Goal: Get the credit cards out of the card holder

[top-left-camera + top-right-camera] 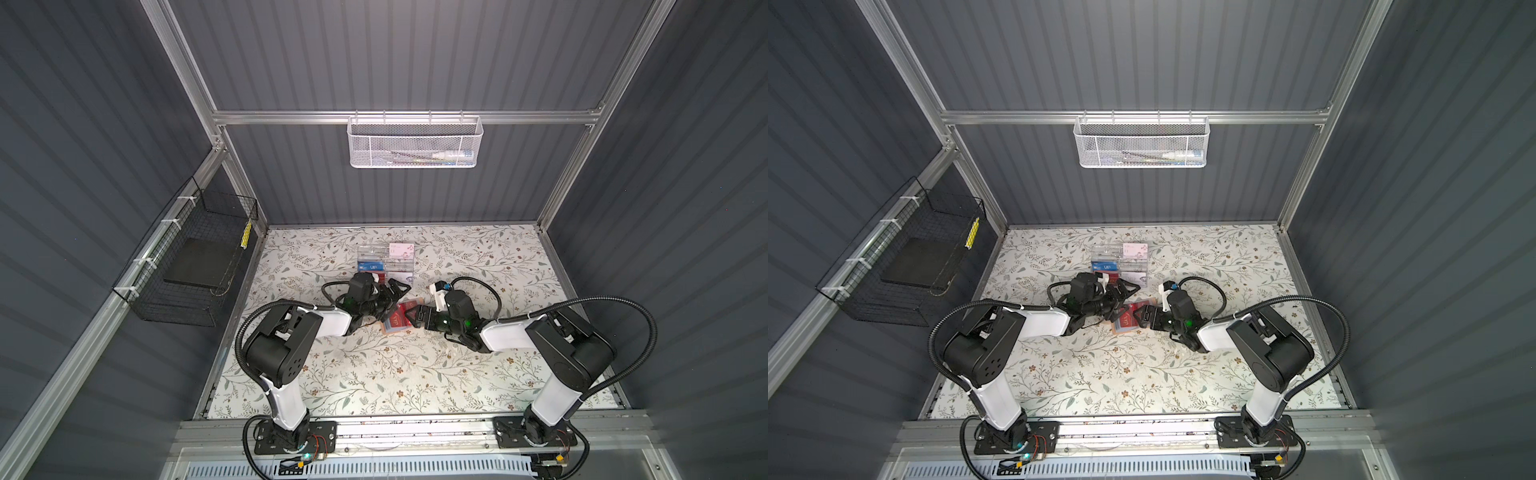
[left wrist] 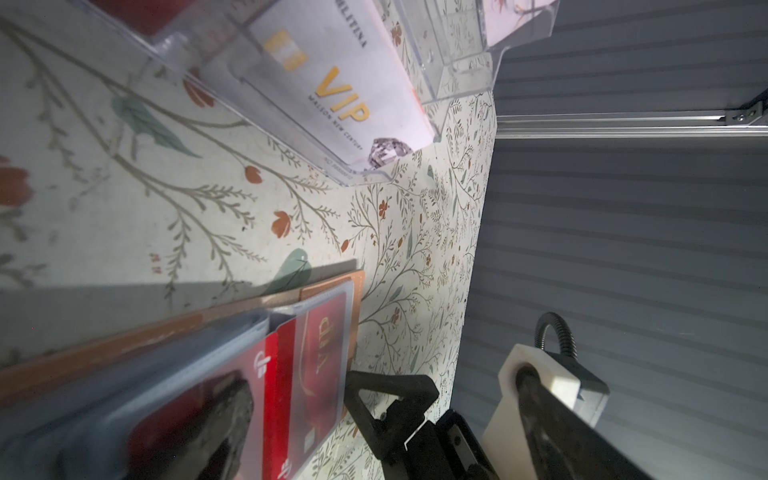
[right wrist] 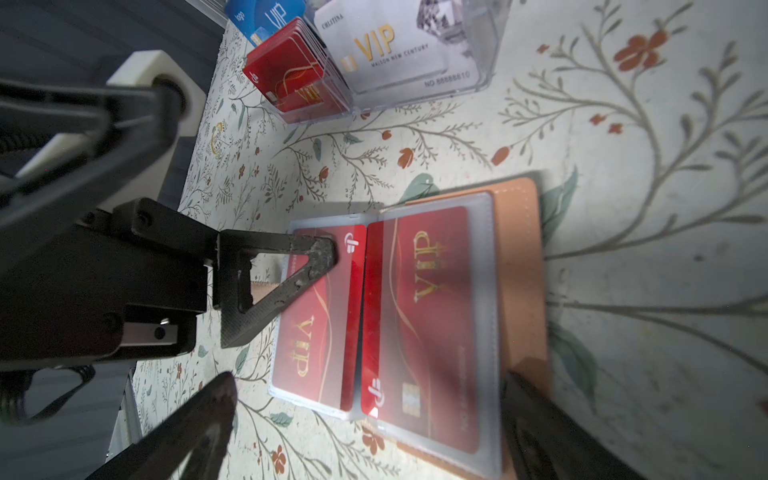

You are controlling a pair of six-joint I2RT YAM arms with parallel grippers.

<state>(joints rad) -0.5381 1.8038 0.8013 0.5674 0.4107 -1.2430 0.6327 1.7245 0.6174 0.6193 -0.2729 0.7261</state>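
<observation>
Claws first: you have the left claw [image 1: 395, 297] spread wide and pinching nothing, turned so that one finger [image 3: 320, 253] sits low with its tip over a sleeve page of the open card holder [image 3: 519, 249]; the other finger stands clear of the holder. The right claw [image 3: 370, 380] is spread just as wide and empty, its two fingers flanking the holder's end nearest that arm; whether either touches the tan cover you cannot tell. In both top views the left claw comes at the holder from about 10 o'clock and the right claw from 3 o'clock. The card holder lies open and flat near the middle of the desk [image 1: 374, 374]. You can see two red credit cards [image 3: 428, 311] in it, gold "VIP" on each, one in each facing clear sleeve, both seated with a bare red strip showing beside the spine. At 12 o'clock from the holder, a little apart from it, stands a clear box [image 1: 362, 252] with blue, red and white cards in its compartments.
</observation>
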